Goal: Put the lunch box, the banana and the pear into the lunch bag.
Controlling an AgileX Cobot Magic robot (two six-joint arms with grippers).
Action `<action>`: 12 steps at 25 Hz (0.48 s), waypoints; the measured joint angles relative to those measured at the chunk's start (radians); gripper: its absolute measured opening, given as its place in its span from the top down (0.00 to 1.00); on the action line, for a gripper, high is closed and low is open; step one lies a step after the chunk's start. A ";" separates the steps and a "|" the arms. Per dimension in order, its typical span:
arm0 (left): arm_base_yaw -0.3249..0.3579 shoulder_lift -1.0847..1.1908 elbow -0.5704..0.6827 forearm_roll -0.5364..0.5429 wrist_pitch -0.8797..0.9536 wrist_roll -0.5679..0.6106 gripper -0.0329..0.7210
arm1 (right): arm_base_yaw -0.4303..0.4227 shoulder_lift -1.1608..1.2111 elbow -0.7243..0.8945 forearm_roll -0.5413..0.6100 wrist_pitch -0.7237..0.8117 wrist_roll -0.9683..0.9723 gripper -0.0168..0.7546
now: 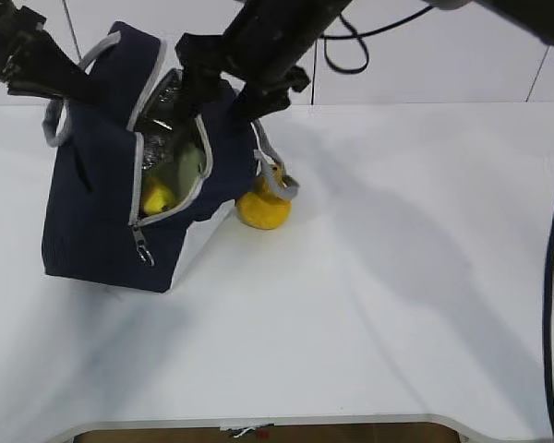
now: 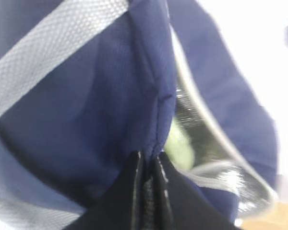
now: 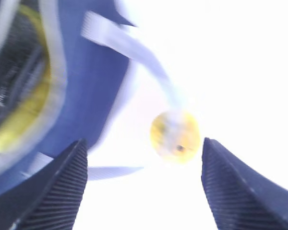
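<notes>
pear (image 1: 263,209) beside lunch bag (image 1: 97,221) — outside

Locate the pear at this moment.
In the exterior view the pear sits on the white table, outside the lunch bag, against its right side under a grey handle.

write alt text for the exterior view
A navy lunch bag stands unzipped on a white table, with something yellow and pale green showing inside. A yellow pear sits on the table against the bag's right side, and two dark robot arms reach in from above.
</notes>
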 joint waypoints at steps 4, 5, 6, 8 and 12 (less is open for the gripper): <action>0.053 0.000 0.000 0.029 0.000 0.000 0.94 | 0.000 -0.081 0.002 -0.183 0.002 0.022 0.22; 0.064 0.000 0.000 0.042 0.000 0.000 0.94 | 0.000 -0.095 0.006 -0.221 0.002 0.025 0.22; 0.077 0.000 0.000 0.055 0.000 0.000 0.94 | 0.000 -0.109 0.011 -0.254 0.002 0.029 0.22; 0.098 0.000 0.000 0.076 0.000 -0.002 0.94 | 0.000 -0.123 0.025 -0.292 0.002 0.033 0.22; 0.122 0.000 0.000 0.091 0.000 -0.006 0.94 | 0.000 -0.125 0.095 -0.334 0.004 0.035 0.22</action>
